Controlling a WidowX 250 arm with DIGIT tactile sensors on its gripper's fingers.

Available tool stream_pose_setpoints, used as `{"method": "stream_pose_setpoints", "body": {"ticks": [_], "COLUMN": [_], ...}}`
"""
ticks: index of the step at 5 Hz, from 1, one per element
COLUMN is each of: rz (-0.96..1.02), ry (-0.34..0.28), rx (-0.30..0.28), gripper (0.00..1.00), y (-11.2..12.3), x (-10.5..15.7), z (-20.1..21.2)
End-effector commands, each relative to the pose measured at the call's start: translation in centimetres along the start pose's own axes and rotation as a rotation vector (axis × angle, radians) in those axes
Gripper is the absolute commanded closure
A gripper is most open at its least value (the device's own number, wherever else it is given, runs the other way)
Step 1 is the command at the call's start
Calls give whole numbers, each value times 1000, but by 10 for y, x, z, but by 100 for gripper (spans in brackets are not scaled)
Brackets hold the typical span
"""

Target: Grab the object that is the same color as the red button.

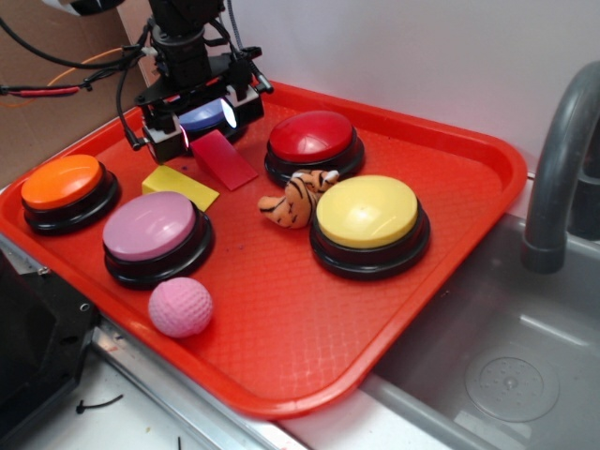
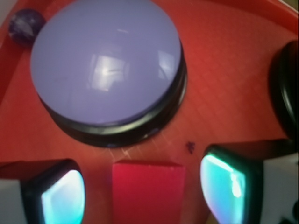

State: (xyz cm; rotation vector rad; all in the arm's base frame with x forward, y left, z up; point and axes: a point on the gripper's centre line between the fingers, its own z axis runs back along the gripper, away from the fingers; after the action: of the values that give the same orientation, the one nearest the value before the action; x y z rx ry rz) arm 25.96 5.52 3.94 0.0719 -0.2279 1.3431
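Lining up the grasp: tool [image 2: 142,186] wide, wedge [image 2: 148,191] between its pads. Next: lower, then close.

Red wedge block [image 1: 223,159], dark-red button [image 1: 312,137]

A plain white wall [image 1: 450,56] stands behind the scene, with brown cardboard [image 1: 37,131] at far left. A grey metal sink [image 1: 506,356] and grey faucet [image 1: 558,159] lie right.
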Motion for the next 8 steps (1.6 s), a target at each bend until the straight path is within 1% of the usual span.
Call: {"method": "stream_pose_setpoints", "body": {"ticks": [1,2,3,4,5,6,7,8], "rz": [-4,-21,-11,-50,-123,-222,-387,-559], "ry": [-16,-16,-29,-30,-27,-23,-29,26], "rx": [4,6,13,4,-19,-62,-162,-213], "gripper": [0,0,9,100,100,100,100,100], "y": [15,16,18,16,13,9,-1,-6], "x": [0,-3,-4,0,2,5,4,-2], "z": [-9,-12,-14,-15,-6,13,53,90]}}
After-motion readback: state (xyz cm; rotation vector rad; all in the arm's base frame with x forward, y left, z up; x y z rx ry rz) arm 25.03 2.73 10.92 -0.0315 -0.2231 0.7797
